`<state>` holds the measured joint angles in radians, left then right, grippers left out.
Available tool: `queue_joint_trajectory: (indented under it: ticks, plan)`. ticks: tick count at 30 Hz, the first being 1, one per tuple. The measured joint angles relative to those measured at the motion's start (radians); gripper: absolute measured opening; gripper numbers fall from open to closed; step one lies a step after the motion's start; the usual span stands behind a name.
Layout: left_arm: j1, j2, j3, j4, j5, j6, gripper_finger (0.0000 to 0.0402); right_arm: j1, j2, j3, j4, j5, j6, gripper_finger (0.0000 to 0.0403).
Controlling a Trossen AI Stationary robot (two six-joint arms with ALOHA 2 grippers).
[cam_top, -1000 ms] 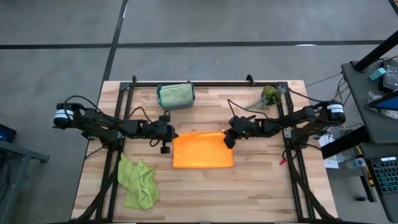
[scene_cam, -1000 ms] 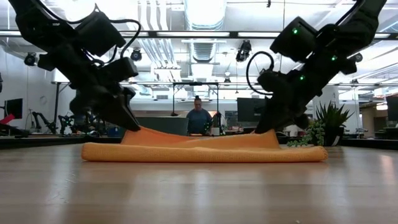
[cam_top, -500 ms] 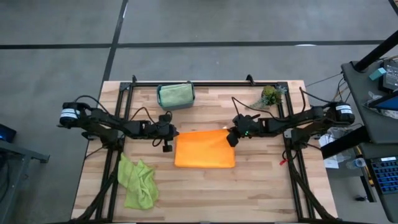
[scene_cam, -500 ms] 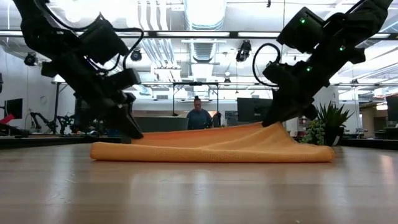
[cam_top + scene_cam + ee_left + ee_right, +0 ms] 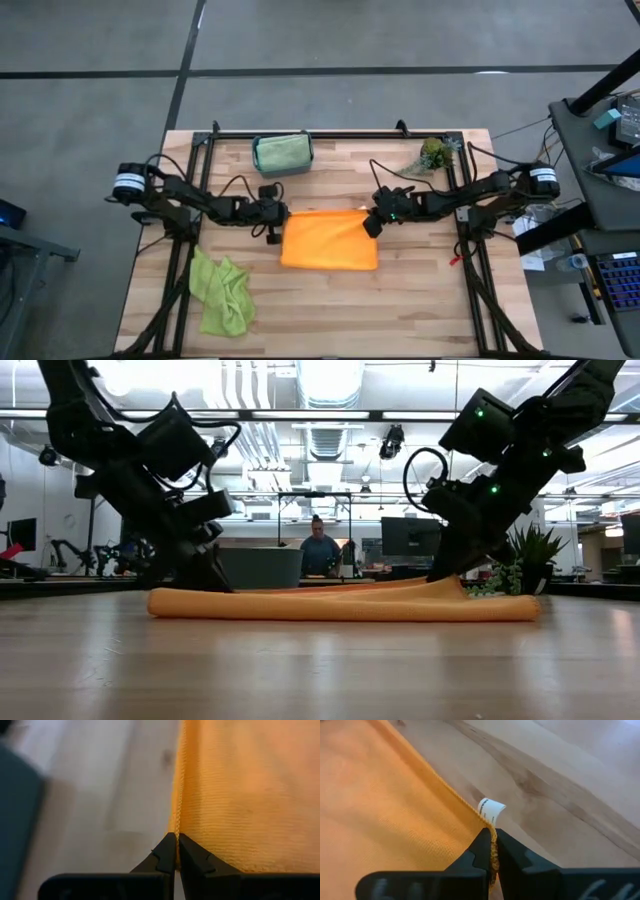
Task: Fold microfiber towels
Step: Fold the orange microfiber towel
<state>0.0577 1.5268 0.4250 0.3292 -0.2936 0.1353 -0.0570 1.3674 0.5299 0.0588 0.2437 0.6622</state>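
So the orange towel (image 5: 329, 239) is lying in the middle of the table (image 5: 420, 300), folded over into a rectangle, pretty flat apart from one corner. The left gripper (image 5: 272, 218) sits at the towel's left edge with its fingers (image 5: 167, 851) pressed together right on the hem; looks like it's pinching the edge, low against the wood. The right gripper (image 5: 371, 222) is on the opposite side, jaws clamped on the towel's corner next to the little white tag (image 5: 491, 810), holding that corner slightly up off the table, which you can see from the low view. A lime green towel (image 5: 222, 291) is crumpled near the front left corner. A sage green one (image 5: 281, 151) sits in the teal bin (image 5: 257, 156) at the back edge, and a plant sprig (image 5: 433, 154) is at back right.
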Motion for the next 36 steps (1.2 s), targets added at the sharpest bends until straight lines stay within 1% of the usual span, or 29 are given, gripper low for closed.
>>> queue_joint_trajectory:
  ticks: [2, 4, 14, 17, 24, 27, 31, 34, 36]
  plan:
    - [0.0, -0.022, -0.003, -0.008, -0.053, 0.001, 0.0, 0.0, 0.0, 0.0, 0.003, 0.007, 0.0, 0.0013]
    - [0.0, -0.036, -0.003, -0.006, -0.085, 0.002, 0.0, 0.0, 0.0, 0.0, 0.001, 0.012, -0.001, 0.0013]
    - [0.0, -0.037, -0.003, -0.049, -0.084, 0.005, 0.0005, 0.0, 0.0, 0.0, 0.005, 0.019, -0.002, 0.0013]
    - [0.0, -0.037, -0.003, -0.059, -0.085, 0.004, 0.0029, -0.001, 0.0, 0.0, -0.007, 0.021, 0.0, 0.0013]
    - [0.0, -0.037, -0.002, -0.06, -0.086, 0.004, 0.0118, -0.002, 0.0, 0.0, -0.024, 0.021, 0.019, 0.0013]
    - [0.0, -0.041, -0.002, -0.064, -0.086, 0.005, 0.0148, -0.002, 0.0, 0.0, -0.023, 0.021, 0.019, 0.0013]
    - [-0.006, -0.081, 0.012, -0.12, -0.086, 0.037, 0.0168, -0.002, 0.0, 0.0, -0.026, 0.02, -0.004, 0.0021]
    - [-0.011, -0.135, 0.02, -0.167, -0.073, 0.046, 0.0171, -0.002, 0.0, 0.0, -0.033, 0.015, -0.023, 0.0019]
    - [-0.014, -0.18, 0.02, -0.181, -0.045, 0.046, 0.0171, -0.002, 0.0, 0.0, -0.028, 0.024, -0.026, 0.0012]
